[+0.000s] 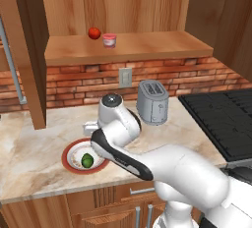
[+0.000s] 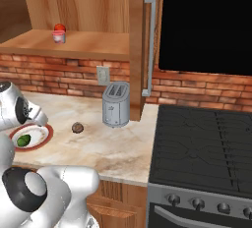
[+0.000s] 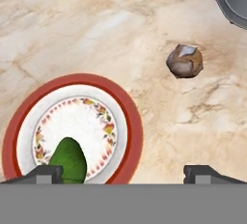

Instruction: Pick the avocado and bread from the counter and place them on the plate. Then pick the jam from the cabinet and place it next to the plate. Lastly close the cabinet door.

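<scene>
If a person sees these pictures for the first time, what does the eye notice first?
The plate, white with a red rim, lies on the marbled counter with the green avocado on it, below the open gripper. The brown bread lies on the counter beside the plate, and the jam stands on the cabinet shelf.

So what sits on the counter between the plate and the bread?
Nothing: in the hand view only bare counter separates the plate from the bread. The right base view agrees.

Red-rimmed floral plate (image 3: 126, 112); green avocado (image 3: 69, 159); brown-grey bread (image 3: 185, 61).
</scene>
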Controlling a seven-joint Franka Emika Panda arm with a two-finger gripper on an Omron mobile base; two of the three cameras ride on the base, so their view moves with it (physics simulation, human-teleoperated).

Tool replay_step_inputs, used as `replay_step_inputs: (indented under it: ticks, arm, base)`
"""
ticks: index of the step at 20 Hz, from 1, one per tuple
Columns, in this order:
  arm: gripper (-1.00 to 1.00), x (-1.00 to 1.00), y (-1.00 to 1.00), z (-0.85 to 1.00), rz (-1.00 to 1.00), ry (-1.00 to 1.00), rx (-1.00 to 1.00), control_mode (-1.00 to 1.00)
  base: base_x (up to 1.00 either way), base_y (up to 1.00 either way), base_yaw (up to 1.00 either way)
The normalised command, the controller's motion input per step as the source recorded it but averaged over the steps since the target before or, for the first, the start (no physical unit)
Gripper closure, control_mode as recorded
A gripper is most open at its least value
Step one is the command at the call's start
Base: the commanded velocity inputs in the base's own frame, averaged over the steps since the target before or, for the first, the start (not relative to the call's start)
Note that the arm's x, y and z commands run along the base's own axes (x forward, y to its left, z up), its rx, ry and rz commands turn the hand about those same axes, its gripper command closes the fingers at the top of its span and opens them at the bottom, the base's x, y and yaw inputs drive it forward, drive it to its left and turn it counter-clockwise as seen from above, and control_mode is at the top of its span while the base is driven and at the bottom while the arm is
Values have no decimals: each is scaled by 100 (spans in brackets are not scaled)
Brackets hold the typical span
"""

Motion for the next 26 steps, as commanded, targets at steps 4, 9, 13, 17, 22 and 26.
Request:
replay_step_inputs:
  ticks: [4, 9, 13, 17, 22, 26]
  arm:
    - [-100, -3, -62, 8, 3, 0, 1, -100]
    - [-100, -1, -69, 9, 8, 0, 2, -100]
    - [-100, 0, -66, 9, 14, 0, 2, -100]
    - [-100, 0, -59, 4, 18, 0, 1, -100]
    - [-100, 0, -35, 0, 14, 0, 0, -100]
    - [-100, 3, -6, 0, 0, 0, 0, -100]
  base:
    - [0, 0, 0]
    - [0, 0, 0]
    - [0, 0, 0]
    - [0, 0, 0]
    - [0, 0, 0]
    - [0, 0, 0]
